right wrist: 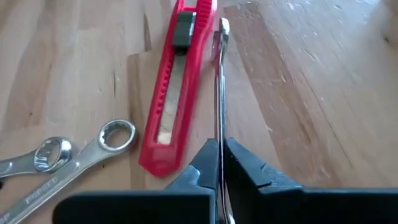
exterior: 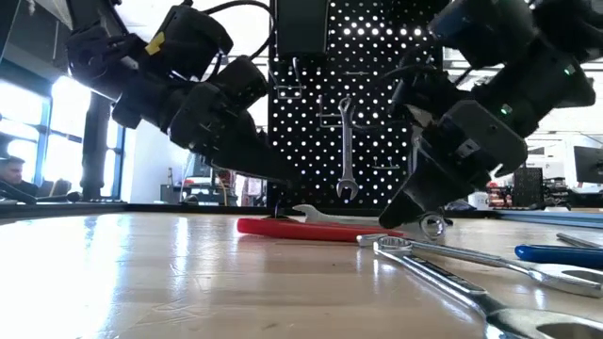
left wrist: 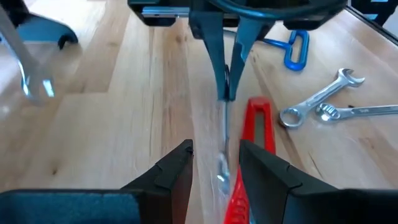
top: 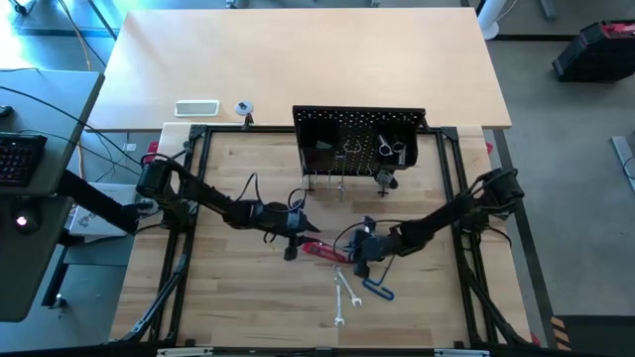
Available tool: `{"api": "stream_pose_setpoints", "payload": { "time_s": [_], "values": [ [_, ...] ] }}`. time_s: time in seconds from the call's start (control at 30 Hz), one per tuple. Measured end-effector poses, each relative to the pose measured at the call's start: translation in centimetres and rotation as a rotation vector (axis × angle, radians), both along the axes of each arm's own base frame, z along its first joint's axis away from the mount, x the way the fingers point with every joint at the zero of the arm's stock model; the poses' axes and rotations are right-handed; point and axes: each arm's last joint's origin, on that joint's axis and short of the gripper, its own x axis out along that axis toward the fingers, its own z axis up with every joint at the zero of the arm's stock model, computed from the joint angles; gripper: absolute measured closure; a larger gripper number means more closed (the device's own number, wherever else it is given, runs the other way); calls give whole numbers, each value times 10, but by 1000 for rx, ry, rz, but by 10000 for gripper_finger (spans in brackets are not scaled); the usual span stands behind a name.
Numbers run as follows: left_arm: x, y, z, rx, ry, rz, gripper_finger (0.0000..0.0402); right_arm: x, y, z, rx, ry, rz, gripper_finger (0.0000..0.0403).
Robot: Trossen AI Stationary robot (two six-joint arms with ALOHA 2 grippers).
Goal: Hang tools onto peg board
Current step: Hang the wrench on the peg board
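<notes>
The black peg board [top: 359, 139] stands at the far middle of the table, and a silver wrench [exterior: 347, 151] hangs on it. My right gripper [right wrist: 219, 155] is shut on a slim silver wrench [right wrist: 220, 81] that lies alongside the red-handled tool [right wrist: 177, 81] on the wood. My left gripper [left wrist: 216, 171] is open. Its fingers stand on either side of that wrench's other end [left wrist: 222, 168] without plainly touching it. Two more silver wrenches [top: 345, 293] and the blue-ended key [top: 377, 288] lie nearer the front edge. My right gripper pinches the slim wrench's shaft [right wrist: 219, 134] between its two fingers, which lie along the shaft. The wrench is turned on its narrow edge and runs level toward my left gripper, just over the table. Whether its lower edge rests on the wood, I cannot tell.
A black tubular frame [top: 198, 198] borders the work area. The two loose wrenches [left wrist: 317, 106] and the key [left wrist: 295, 50] lie close in front of my right gripper. A white tray [top: 196, 107] lies on the far table. There is open wood to the left of the red tool.
</notes>
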Motion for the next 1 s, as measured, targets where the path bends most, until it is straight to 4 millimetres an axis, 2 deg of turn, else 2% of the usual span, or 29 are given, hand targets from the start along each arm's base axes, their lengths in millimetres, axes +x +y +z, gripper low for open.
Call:
{"api": "stream_pose_setpoints", "payload": {
  "time_s": [0.17, 0.47, 0.7, 1.0],
  "values": [
    [6, -1, 5, 16, -6, -43, 279, 11, 1, 10, -28, 16, 13, 399],
    [18, -3, 4, 55, 107, -102, 279, 12, 1, 11, -32, 19, 8, 403],
    [33, -5, -15, 9, 210, -142, 279, 13, 1, 12, -29, 8, 7, 400],
    [59, -1, -19, 0, 229, -106, 279, 13, 1, 7, -24, 31, 13, 401]
  ]
}}
